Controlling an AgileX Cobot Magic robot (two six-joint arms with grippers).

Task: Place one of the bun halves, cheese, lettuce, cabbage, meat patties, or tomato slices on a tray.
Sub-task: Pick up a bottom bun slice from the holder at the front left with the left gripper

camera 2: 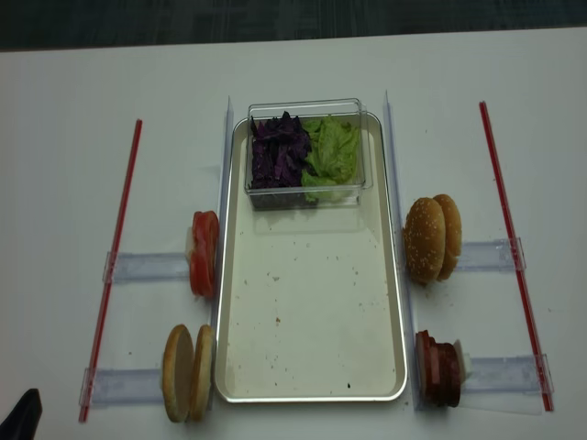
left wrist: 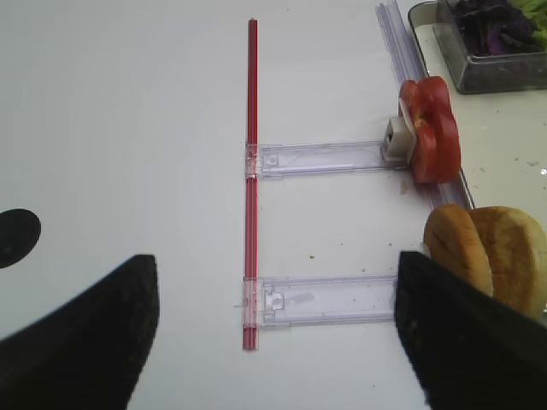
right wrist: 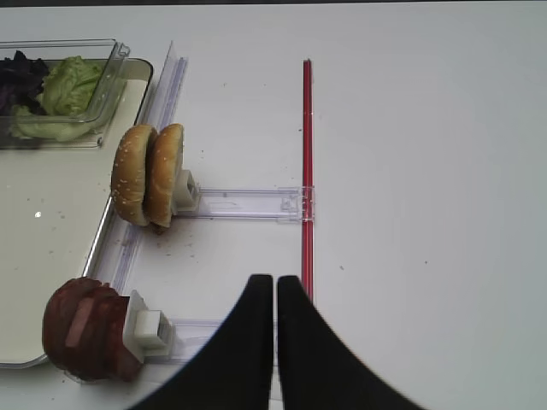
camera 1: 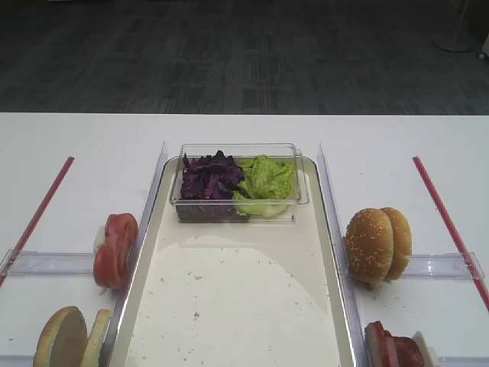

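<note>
The cream-bottomed metal tray [camera 2: 312, 312] lies in the middle with only crumbs on its bare part. Plain bun halves [camera 2: 188, 371] stand on edge at its lower left, with tomato slices [camera 2: 204, 253] above them. Meat patties [camera 2: 438, 368] stand on edge at its lower right. Purple cabbage [camera 2: 280, 151] and lettuce [camera 2: 332, 151] fill a clear tub at the tray's far end. No cheese is in view. My left gripper [left wrist: 275, 299] hangs open and empty over the table, the bun halves [left wrist: 487, 256] by its right finger. My right gripper [right wrist: 275, 282] is part open and empty, right of the patties [right wrist: 85, 329].
Sesame-seeded buns [camera 2: 433, 236] stand on edge right of the tray. Clear plastic rails [camera 2: 147, 266] hold the food rows on both sides. A red strip [camera 2: 115, 266] runs along the table on the left and another red strip [camera 2: 509, 247] on the right.
</note>
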